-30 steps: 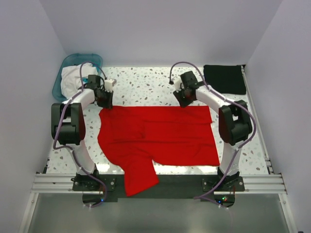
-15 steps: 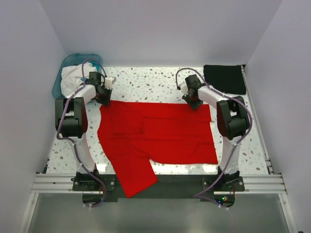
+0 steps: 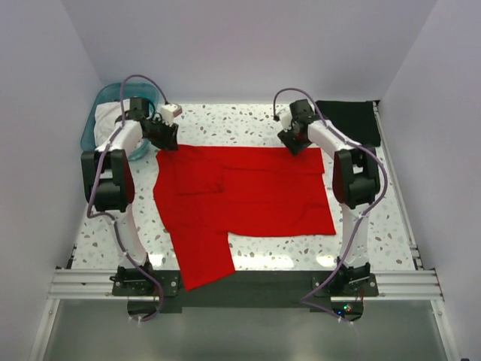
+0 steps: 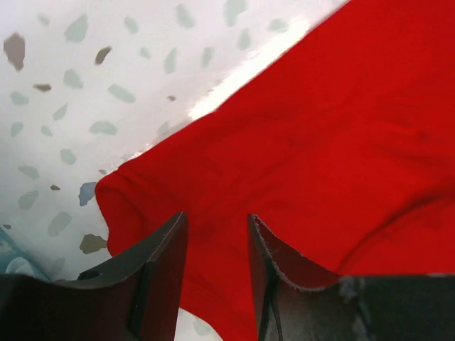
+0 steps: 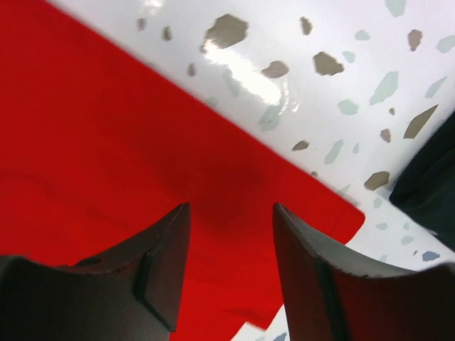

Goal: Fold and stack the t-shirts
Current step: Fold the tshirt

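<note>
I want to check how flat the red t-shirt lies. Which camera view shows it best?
The top external view: it shows nearly the whole red t-shirt, spread out, with its creases. The left wrist view shows only its far left corner, and the right wrist view only its far right corner, both from very close.

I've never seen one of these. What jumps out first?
The bright red t-shirt spread flat across the speckled table, one part draped over the near edge. The left gripper and right gripper hover open at its far corners; a folded black t-shirt lies far right.
</note>
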`<state>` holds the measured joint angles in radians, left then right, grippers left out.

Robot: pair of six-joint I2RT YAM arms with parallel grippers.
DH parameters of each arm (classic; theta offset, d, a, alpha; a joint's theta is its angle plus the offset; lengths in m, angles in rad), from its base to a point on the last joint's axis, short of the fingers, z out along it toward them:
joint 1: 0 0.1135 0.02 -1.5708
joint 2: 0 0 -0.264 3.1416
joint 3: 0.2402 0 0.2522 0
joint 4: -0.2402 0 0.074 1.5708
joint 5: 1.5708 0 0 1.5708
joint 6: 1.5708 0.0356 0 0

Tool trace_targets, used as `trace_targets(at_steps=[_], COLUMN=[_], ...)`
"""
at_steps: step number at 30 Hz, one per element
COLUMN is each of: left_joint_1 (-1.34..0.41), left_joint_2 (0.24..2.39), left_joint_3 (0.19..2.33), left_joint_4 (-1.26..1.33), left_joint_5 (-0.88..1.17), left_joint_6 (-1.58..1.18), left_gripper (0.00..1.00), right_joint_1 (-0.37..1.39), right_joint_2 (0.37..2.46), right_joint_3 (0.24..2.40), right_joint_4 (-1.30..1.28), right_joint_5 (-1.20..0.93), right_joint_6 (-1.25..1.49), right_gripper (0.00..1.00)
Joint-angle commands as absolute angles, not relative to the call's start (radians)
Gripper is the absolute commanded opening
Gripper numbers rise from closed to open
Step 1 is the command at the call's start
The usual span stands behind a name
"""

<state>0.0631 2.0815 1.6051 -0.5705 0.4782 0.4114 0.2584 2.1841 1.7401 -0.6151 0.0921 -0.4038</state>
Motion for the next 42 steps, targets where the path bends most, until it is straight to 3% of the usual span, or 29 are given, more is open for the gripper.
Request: trace_targets(at_steps=[1, 6, 13, 24, 34, 42], left_joint_1=[0.064, 0.064, 0.06, 0.055, 0.054, 0.051], left_joint_2=[1.922, 1.904, 1.902, 1.945, 1.979, 1.988], left_joint_3=[1.598, 1.514, 1.404, 1.359, 1.347, 1.341], left_joint_4=[-0.728, -0.957, -0.959, -0.862, -0.848, -0.841], left_joint_5=[0.714, 0.758, 0.749, 0.677, 0.667, 0.666], left_joint_6=[0.629, 0.807, 0.796, 0.716, 0.71, 0.713], left_gripper=[0.44, 0.46, 0.44, 0.42, 0.4, 0.32], right_joint_1=[0.261, 0.333, 0.54, 0.707, 0.716, 0.718], right_joint_2=[2.025, 1.99, 2.097, 2.333, 2.364, 2.339], right_joint_3=[1.778, 1.839, 1.913, 2.08, 2.077, 2.04], right_joint_4=[-0.705, -0.785, -0.744, -0.686, -0.683, -0.696], right_joint_5=[-0.09, -0.386, -0.527, -0.517, -0.483, -0.477], right_joint_6=[-0.376, -0.301, -0.157, -0.095, -0.103, -0.124], right_gripper=[0.54, 0.55, 0.49, 0.48, 0.47, 0.41])
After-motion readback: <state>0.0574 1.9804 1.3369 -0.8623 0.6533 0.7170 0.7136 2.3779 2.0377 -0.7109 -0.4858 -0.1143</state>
